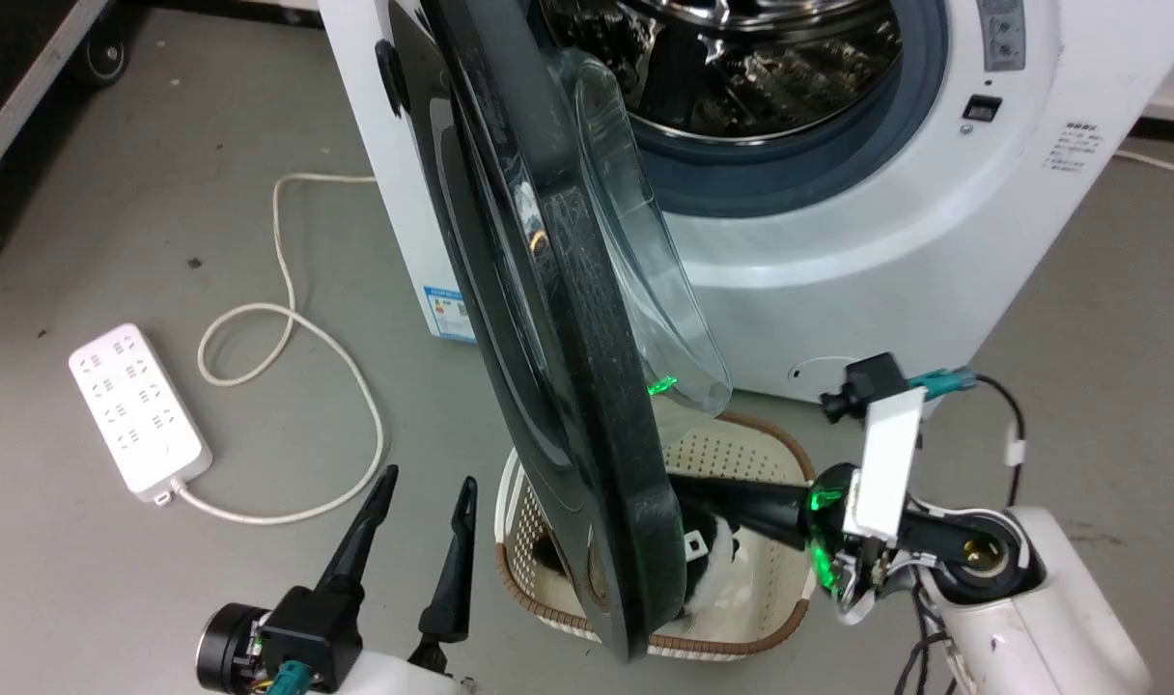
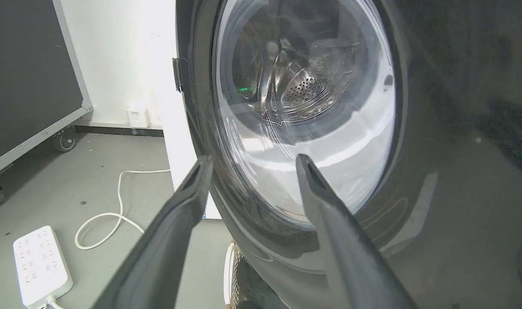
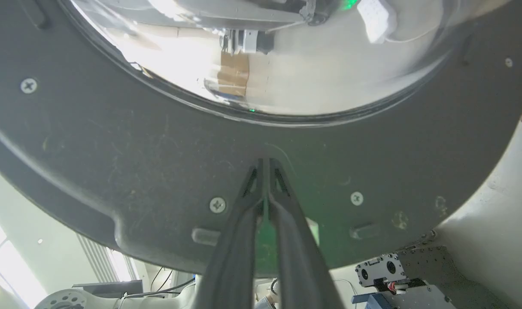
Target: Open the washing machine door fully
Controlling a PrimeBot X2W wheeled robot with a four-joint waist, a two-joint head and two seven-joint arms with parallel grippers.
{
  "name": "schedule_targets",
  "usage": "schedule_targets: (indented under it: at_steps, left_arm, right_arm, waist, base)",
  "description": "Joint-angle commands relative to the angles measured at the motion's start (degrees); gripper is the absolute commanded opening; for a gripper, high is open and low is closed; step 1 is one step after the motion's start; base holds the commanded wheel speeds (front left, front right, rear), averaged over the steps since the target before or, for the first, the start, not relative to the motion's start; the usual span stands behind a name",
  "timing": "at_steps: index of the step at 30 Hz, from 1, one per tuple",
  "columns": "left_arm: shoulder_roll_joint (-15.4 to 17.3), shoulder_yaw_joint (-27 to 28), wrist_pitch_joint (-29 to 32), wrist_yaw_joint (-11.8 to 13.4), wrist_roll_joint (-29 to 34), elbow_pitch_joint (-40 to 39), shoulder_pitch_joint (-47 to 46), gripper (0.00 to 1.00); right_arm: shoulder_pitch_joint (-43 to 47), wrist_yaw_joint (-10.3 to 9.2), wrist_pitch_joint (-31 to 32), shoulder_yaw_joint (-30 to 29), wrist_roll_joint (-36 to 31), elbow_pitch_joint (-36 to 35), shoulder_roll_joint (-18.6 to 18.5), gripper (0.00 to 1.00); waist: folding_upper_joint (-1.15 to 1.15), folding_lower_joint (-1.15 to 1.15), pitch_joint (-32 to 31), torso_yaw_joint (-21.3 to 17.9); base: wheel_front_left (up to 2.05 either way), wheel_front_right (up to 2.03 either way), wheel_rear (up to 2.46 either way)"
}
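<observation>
The washing machine door (image 1: 548,319) stands swung out from the white machine (image 1: 886,222), edge-on to the head view, its clear glass bowl (image 1: 645,261) facing the drum. My left gripper (image 1: 429,478) is open at the lower left, on the door's outer side and apart from it; in the left wrist view its fingertips (image 2: 253,158) frame the glossy outer face (image 2: 437,171). My right gripper (image 1: 679,487) is shut and points left at the door's inner side. In the right wrist view its tips (image 3: 265,161) rest against the black inner rim (image 3: 115,163), just below the glass.
A woven laundry basket (image 1: 741,454) with a black-and-white item sits on the floor under the door's lower edge. A white power strip (image 1: 138,410) and its looping cable (image 1: 288,319) lie on the floor at left. A black wheeled case (image 2: 29,86) stands far left.
</observation>
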Motion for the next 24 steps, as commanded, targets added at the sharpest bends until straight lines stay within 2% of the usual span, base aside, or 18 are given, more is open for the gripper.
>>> schedule_targets:
  at_steps: [1,5,6,7,9,13,18,21,23,24]
  left_arm:
    - [0.1,0.5,-0.3,0.0,-0.6,0.1,0.8,1.00]
    - [0.1,0.9,-0.3,0.2,-1.3,0.3,1.2,1.00]
    - [0.1,1.2,-0.3,0.5,-1.8,0.3,1.3,1.00]
    - [0.1,1.2,-0.3,0.5,-1.8,0.3,1.3,1.00]
    - [0.1,1.7,-0.3,0.6,-2.2,0.4,1.3,1.00]
    - [0.1,2.3,-0.3,1.1,-2.7,0.1,1.5,1.00]
    - [0.1,2.7,-0.3,0.6,-2.7,0.1,1.6,1.00]
    - [0.1,3.4,-0.3,0.2,-2.8,0.3,1.8,1.00]
    - [0.1,3.9,-0.3,0.0,-2.8,0.6,2.0,1.00]
    - [0.1,4.0,-0.3,0.5,-3.1,0.5,2.4,1.00]
  right_arm:
    - [1.0,-0.03,-2.1,-1.1,-1.1,-0.5,0.1,1.00]
    - [1.7,-0.03,-7.0,-3.7,-4.7,-3.3,-0.8,1.00]
    - [2.5,-0.03,-12.7,-5.7,-9.0,-7.1,-2.0,1.00]
    - [2.5,-0.03,-12.7,-5.7,-9.0,-7.1,-2.0,1.00]
    - [3.7,-0.03,-19.1,-7.3,-14.2,-11.2,-3.6,1.00]
    - [7.2,-0.03,-34.1,-7.5,-30.6,-17.7,-9.6,1.00]
    - [12.5,-0.03,-54.3,-5.8,-49.2,-22.2,-14.7,1.00]
    - [16.2,-0.03,-62.9,-6.0,-59.0,-22.9,-15.3,1.00]
    - [18.8,-0.03,-67.2,-7.5,-63.8,-23.2,-13.7,1.00]
    - [22.9,-0.03,-70.6,-9.9,-70.8,-24.6,-10.6,1.00]
  waist:
    - [0.00,0.00,-0.7,-0.4]
    - [0.00,0.00,-1.8,-1.0]
    - [0.00,0.00,-2.4,-1.7]
    - [0.00,0.00,-2.4,-1.7]
    - [0.00,0.00,-3.0,-2.3]
    - [0.00,0.00,-4.0,-3.7]
    - [0.00,0.00,-4.8,-4.9]
    - [0.00,0.00,-5.1,-5.5]
    - [0.00,0.00,-5.3,-5.6]
    - [0.00,0.00,-5.7,-5.5]
  base:
    - [0.00,0.00,0.00]
    - [0.00,0.00,0.00]
    - [0.00,0.00,0.00]
    - [0.00,0.00,0.00]
    - [0.00,0.00,0.00]
    - [0.00,0.00,0.00]
    - [0.00,0.00,0.00]
    - [0.00,0.00,0.00]
    - [0.00,0.00,0.00]
    - [0.00,0.00,0.00]
